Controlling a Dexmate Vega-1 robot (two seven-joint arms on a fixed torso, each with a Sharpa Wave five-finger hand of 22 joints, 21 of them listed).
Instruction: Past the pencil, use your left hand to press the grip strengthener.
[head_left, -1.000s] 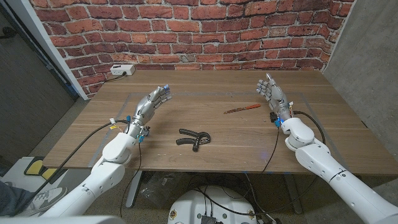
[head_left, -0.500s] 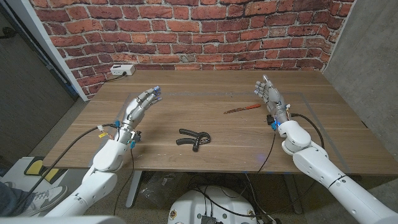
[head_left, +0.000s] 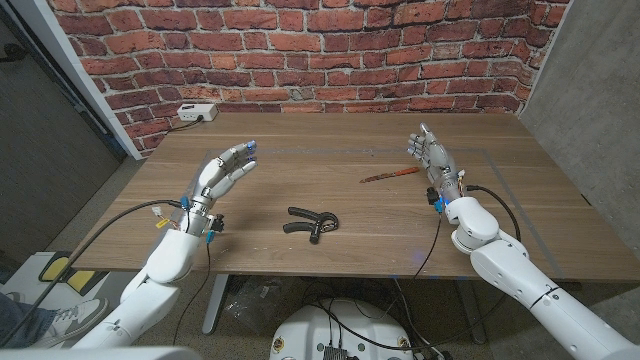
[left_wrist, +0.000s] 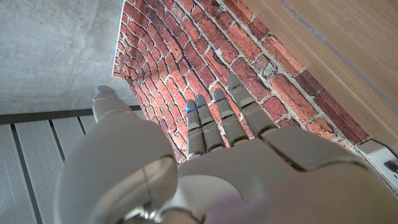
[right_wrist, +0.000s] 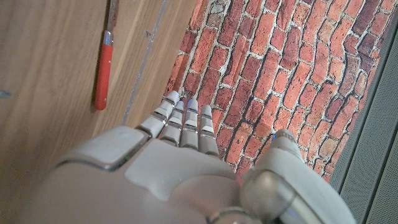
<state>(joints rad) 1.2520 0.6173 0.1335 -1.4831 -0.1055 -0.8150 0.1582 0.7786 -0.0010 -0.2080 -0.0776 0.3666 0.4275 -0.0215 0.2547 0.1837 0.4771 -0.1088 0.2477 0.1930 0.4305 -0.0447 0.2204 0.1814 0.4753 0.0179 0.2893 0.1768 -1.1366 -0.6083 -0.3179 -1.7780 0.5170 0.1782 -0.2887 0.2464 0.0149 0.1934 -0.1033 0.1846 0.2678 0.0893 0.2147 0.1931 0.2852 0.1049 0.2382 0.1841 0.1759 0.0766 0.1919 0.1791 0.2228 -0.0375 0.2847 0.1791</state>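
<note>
Grip strengthener (head_left: 312, 222) fully visible, pencil (head_left: 390, 175) small.

A red brick wall (head_left: 300, 45) with pale mortar runs behind the wooden table (head_left: 330, 150). A white power box (head_left: 197, 113) sits at the table's far corner, its cable trailing off the edge. Grey concrete wall (head_left: 590, 90) stands at one side, grey floor (head_left: 90, 215) at the other.

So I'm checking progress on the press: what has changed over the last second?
The left hand has drawn back toward the table's left edge, away from the grip strengthener, open and holding nothing. The right hand shifted only slightly, still open. Grip strengthener and pencil lie where they were, untouched.
</note>
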